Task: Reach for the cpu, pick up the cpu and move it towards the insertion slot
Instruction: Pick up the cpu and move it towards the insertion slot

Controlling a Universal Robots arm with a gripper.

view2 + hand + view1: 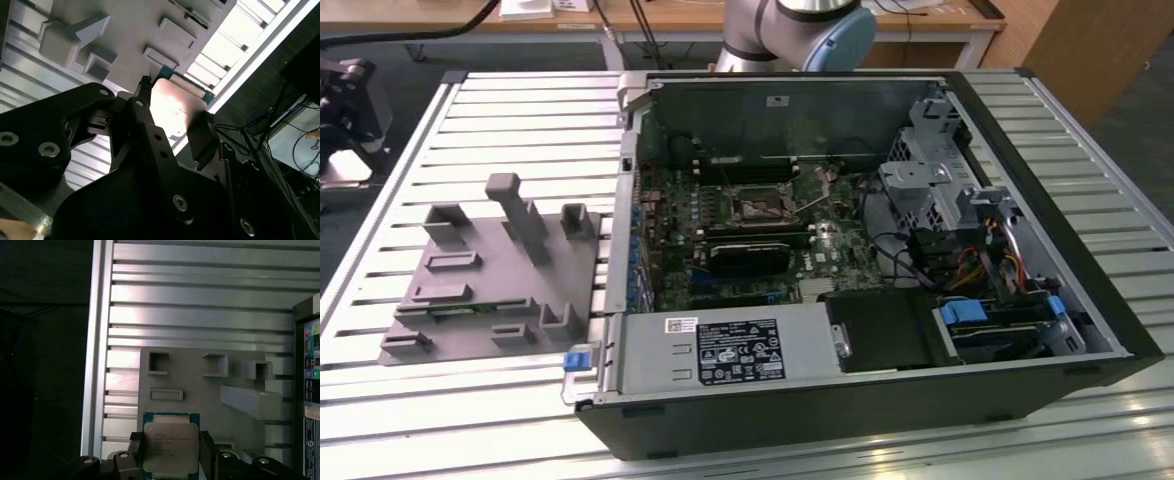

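Note:
The cpu (170,442), a flat square chip with a silvery top and a pale rim on a teal edge, sits between the two black fingers (207,452) of my gripper (171,450), which is shut on it. It hangs above the grey fixture plate (200,390) on the slatted table. In the second wrist view the cpu (172,105) shows as a bright plate clamped in the gripper (173,116). The insertion slot (757,205), a silvery frame around a dark centre, lies on the motherboard inside the open computer case, with its thin lever (821,190) beside it.
The grey fixture plate (480,270) with upright blocks lies on the slatted metal table (520,120) at the exterior view's left. The open black case (881,400) holds a long black card (747,255), a power supply (727,350) and drive cages (934,195). The arm's base (801,30) stands behind the case.

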